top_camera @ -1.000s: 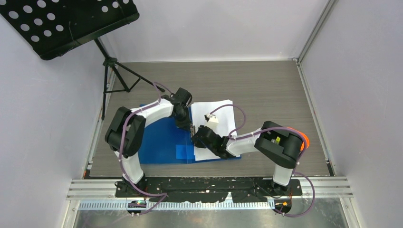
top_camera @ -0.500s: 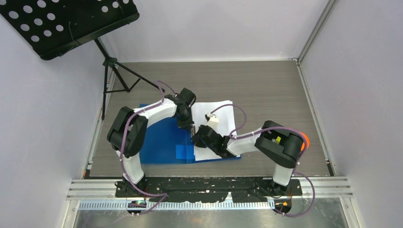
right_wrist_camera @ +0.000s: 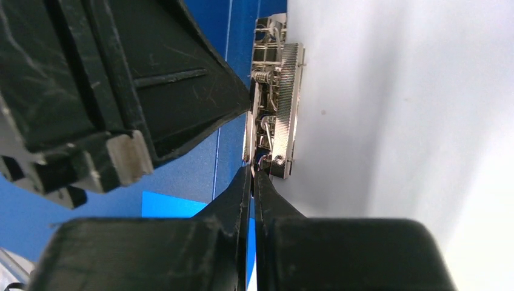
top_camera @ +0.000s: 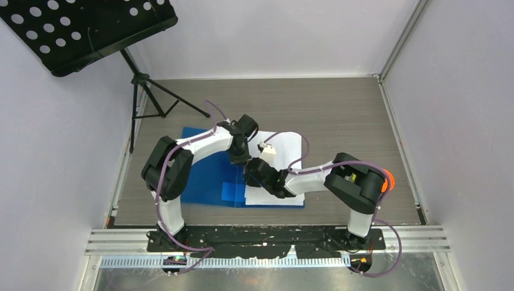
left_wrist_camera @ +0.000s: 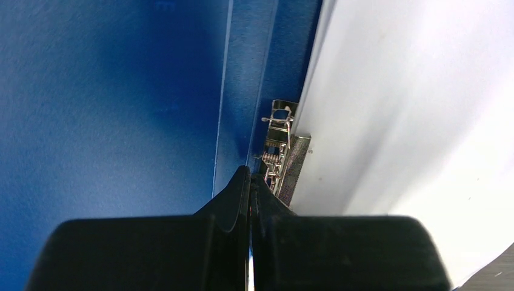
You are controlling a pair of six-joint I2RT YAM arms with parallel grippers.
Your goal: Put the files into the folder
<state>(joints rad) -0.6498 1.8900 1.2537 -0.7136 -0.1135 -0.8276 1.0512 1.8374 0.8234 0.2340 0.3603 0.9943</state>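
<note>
The blue folder (top_camera: pixel 206 176) lies open on the table. The white files (top_camera: pixel 285 160) lie on its right half, their left edge at the metal clip (left_wrist_camera: pixel 283 151) by the spine. My left gripper (top_camera: pixel 243 159) is shut, its tips (left_wrist_camera: pixel 250 177) beside the middle of the clip. My right gripper (top_camera: pixel 249 174) is shut, its tips (right_wrist_camera: pixel 251 174) touching the near end of the clip (right_wrist_camera: pixel 274 103). The left gripper's fingers (right_wrist_camera: pixel 182 79) show in the right wrist view, pressing at the clip's left side. The files (right_wrist_camera: pixel 394 121) fill the right of that view.
A light blue patch (top_camera: pixel 233 193) sits on the folder's inside near the front edge. A black music stand (top_camera: pixel 79 27) on a tripod (top_camera: pixel 148 97) stands at the back left. White walls enclose the wooden table (top_camera: pixel 339 109) on three sides.
My left gripper has turned slightly but barely moved. The folder and files have shifted slightly and the files now sit squarer on the right half. The right gripper has barely moved.
</note>
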